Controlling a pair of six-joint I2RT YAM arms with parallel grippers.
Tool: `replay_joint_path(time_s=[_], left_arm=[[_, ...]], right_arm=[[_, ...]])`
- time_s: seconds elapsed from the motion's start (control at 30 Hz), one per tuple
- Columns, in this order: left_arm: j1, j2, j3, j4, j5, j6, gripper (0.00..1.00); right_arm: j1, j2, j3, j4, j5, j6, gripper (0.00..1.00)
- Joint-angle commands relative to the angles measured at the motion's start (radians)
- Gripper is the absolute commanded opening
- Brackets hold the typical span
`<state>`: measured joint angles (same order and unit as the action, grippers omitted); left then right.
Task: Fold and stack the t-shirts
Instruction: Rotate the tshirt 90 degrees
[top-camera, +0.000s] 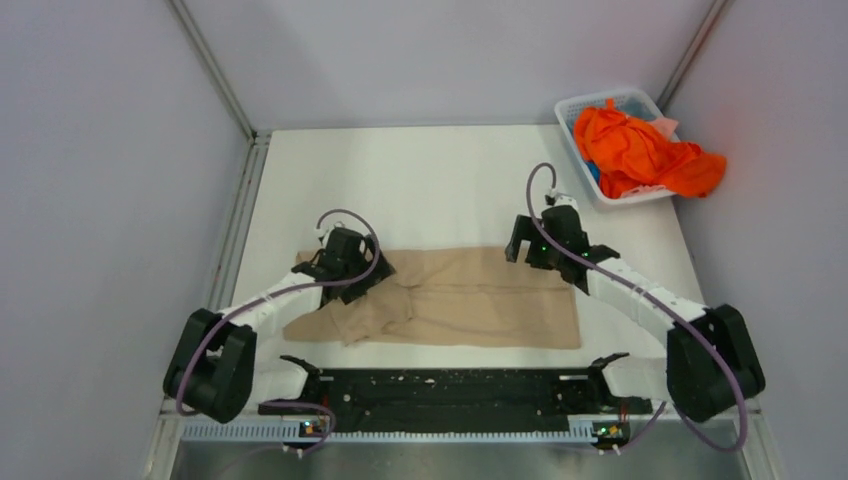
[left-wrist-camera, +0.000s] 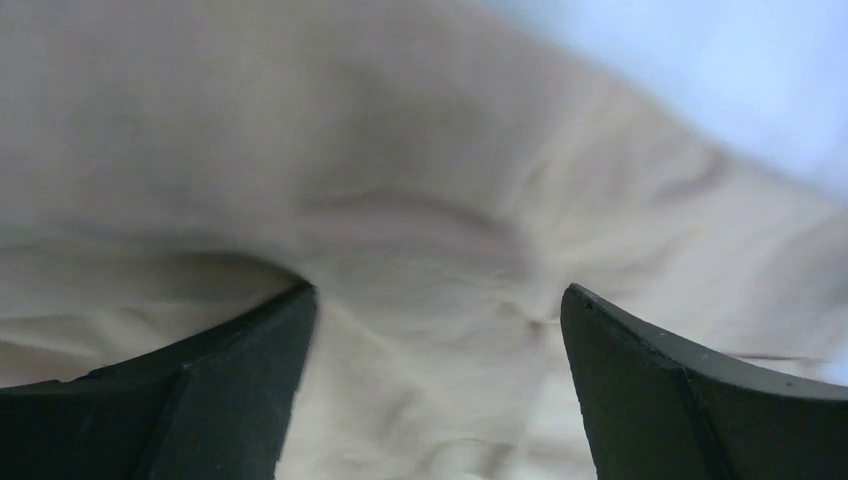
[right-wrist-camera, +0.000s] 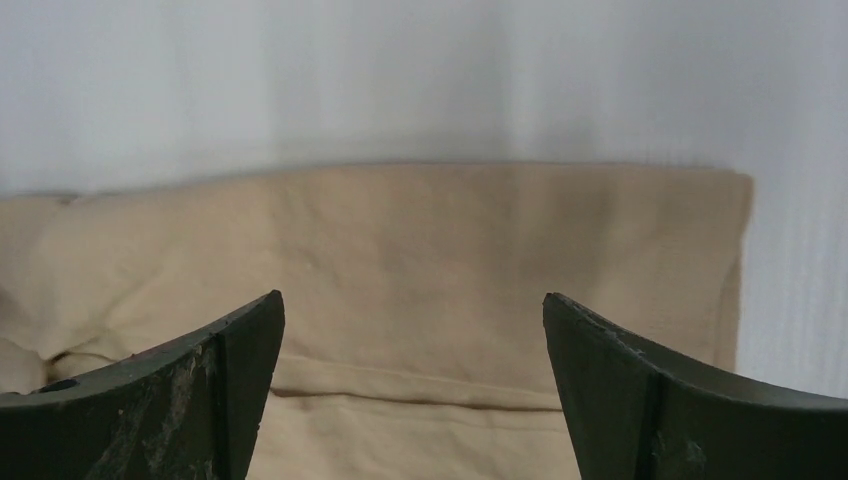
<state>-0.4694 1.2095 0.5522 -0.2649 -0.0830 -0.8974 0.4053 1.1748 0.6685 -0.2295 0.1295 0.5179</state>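
A beige t-shirt (top-camera: 470, 300) lies partly folded across the near middle of the white table (top-camera: 440, 180), its left end rumpled. My left gripper (top-camera: 352, 268) is open right over that rumpled left end; in the left wrist view (left-wrist-camera: 435, 310) the beige cloth (left-wrist-camera: 400, 180) fills the frame between the fingers. My right gripper (top-camera: 530, 250) is open above the shirt's far right part; the right wrist view (right-wrist-camera: 412, 315) shows the shirt (right-wrist-camera: 420, 260) with a fold line and its right edge. Orange t-shirts (top-camera: 640, 150) are heaped in a white basket (top-camera: 575, 107) at the far right.
The basket stands at the table's far right corner, orange cloth spilling over its right side. A black rail (top-camera: 450, 390) runs along the near edge between the arm bases. Grey walls enclose the table on the left, back and right.
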Motion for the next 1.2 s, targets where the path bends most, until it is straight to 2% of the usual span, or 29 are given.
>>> replay_joint_path(time_s=[0.0, 0.13, 0.2, 0.37, 0.43, 0.5, 0.6, 0.7, 0.83, 0.9, 1.0, 1.1, 1.17], left_arm=[[0.111, 0.250, 0.049, 0.342, 0.137, -0.101, 0.99], [0.145, 0.567, 0.335, 0.223, 0.163, -0.075, 0.97], [0.155, 0.703, 0.492, 0.226, 0.161, -0.075, 0.97], [0.150, 1.082, 1.103, 0.224, 0.390, -0.119, 0.97], [0.128, 1.227, 1.315, 0.240, 0.436, -0.157, 0.98], [0.108, 1.356, 1.493, 0.252, 0.462, -0.210, 0.99], [0.074, 1.516, 1.671, 0.369, 0.487, -0.302, 0.99], [0.050, 1.565, 1.752, 0.347, 0.439, -0.308, 0.99], [0.051, 1.482, 1.649, 0.270, 0.280, -0.250, 0.99], [0.061, 1.434, 1.607, 0.223, 0.243, -0.227, 0.99], [0.069, 1.368, 1.602, 0.226, 0.279, -0.174, 0.99], [0.068, 1.272, 1.642, 0.194, 0.327, -0.088, 0.99], [0.064, 1.174, 1.615, 0.170, 0.357, -0.020, 0.99]], right_arm=[[0.026, 0.198, 0.065, 0.106, -0.117, -0.023, 0.98], [0.060, 0.342, 0.096, 0.090, -0.119, -0.014, 0.97], [0.092, 0.366, 0.090, 0.071, -0.115, 0.012, 0.96], [0.310, 0.337, 0.032, 0.050, -0.173, 0.048, 0.96], [0.383, 0.302, 0.009, 0.051, -0.171, 0.073, 0.96], [0.432, 0.269, -0.007, 0.062, -0.190, 0.087, 0.96], [0.471, 0.258, -0.021, 0.142, -0.292, 0.057, 0.96], [0.489, 0.285, 0.007, 0.134, -0.277, 0.023, 0.96], [0.490, 0.280, 0.025, 0.079, -0.189, 0.018, 0.96], [0.490, 0.249, 0.032, 0.066, -0.180, 0.014, 0.96], [0.490, 0.153, 0.031, 0.062, -0.162, 0.009, 0.96], [0.490, 0.031, 0.038, 0.040, -0.061, 0.012, 0.97], [0.489, -0.044, 0.039, 0.021, -0.018, 0.014, 0.99]])
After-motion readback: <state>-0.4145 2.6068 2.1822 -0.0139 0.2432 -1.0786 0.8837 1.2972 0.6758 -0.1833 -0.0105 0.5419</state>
